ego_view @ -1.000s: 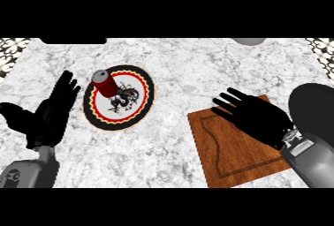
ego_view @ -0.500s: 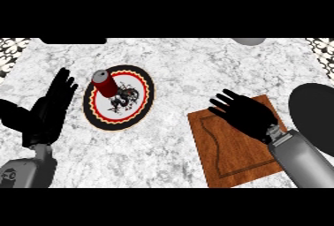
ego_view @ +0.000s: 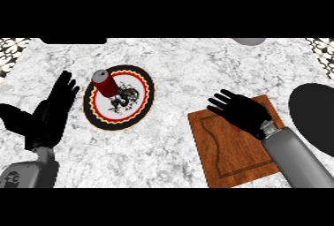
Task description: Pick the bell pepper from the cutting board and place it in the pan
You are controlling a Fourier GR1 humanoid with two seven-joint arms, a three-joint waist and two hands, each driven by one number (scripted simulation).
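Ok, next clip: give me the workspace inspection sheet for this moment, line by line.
Surface: marbled white counter.
Job's things: wooden cutting board at right; black pan at the right edge, partly cut off; bell pepper not visible, perhaps hidden beneath the right hand.
Clutter: round patterned plate at left with a red can on its upper part.
Hands: right hand over the board's upper part, fingers spread; left hand open, resting at the left, fingers up.
Cables: nothing seen.
Surroundings: dark and grey shapes at the top edge, unidentifiable; patterned corners.
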